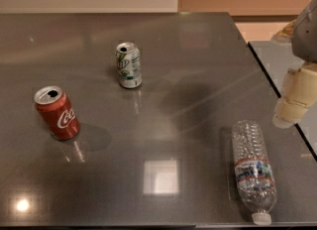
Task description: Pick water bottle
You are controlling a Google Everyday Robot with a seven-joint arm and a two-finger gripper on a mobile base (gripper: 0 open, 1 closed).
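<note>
The water bottle point(253, 170) lies on its side at the front right of the grey table point(163, 125), white cap toward the front edge, its red, white and blue label band near the cap end. My gripper point(293, 100) hangs at the right edge of the view, above and to the right of the bottle's base, apart from it. It shows as a cream-coloured piece under a grey arm segment.
A red cola can point(56, 112) stands upright at the left. A white-and-green soda can point(129, 65) stands upright at the centre back. The table's right edge runs diagonally close to the gripper, with a second grey surface point(277, 60) beyond it.
</note>
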